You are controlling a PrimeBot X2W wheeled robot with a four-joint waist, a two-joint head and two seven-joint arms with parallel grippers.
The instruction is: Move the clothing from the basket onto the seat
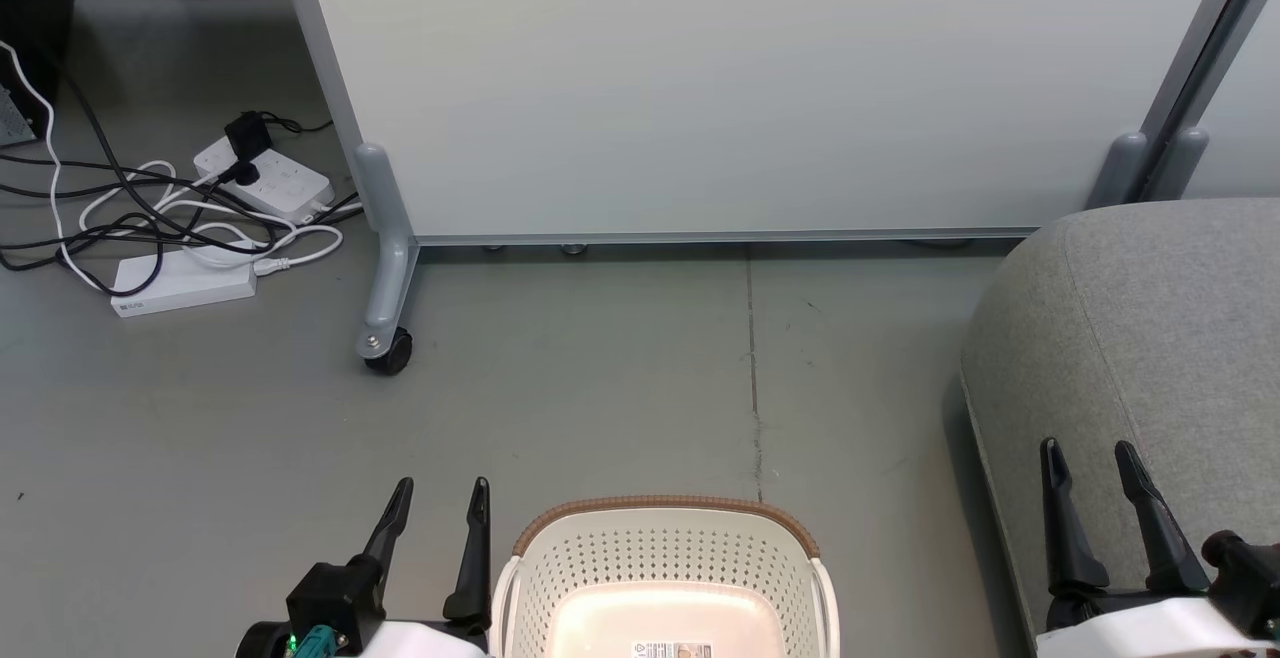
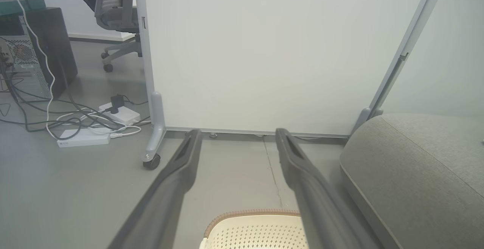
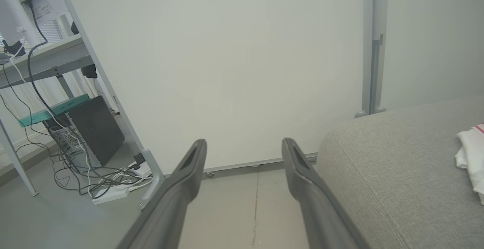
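Observation:
The cream-white basket (image 1: 665,510) stands on the floor at the bottom centre of the head view; the part of its inside that shows holds a label sticker and no fabric. Its brown rim (image 2: 257,213) peeks between my left fingers. The red clothing is out of view. The grey sofa seat (image 1: 1150,318) (image 2: 416,165) (image 3: 393,165) fills the right side. My left gripper (image 1: 442,486) (image 2: 238,131) is open just left of the basket. My right gripper (image 1: 1085,446) (image 3: 244,141) is open over the sofa's front-left edge.
A pale grey wheeled partition panel (image 1: 740,88) stands behind, its caster (image 1: 388,350) on the floor. Power strips and tangled cables (image 1: 190,228) lie at the far left. A white cloth with pink trim (image 3: 470,158) rests on the sofa. A computer tower (image 3: 94,131) stands beyond the panel.

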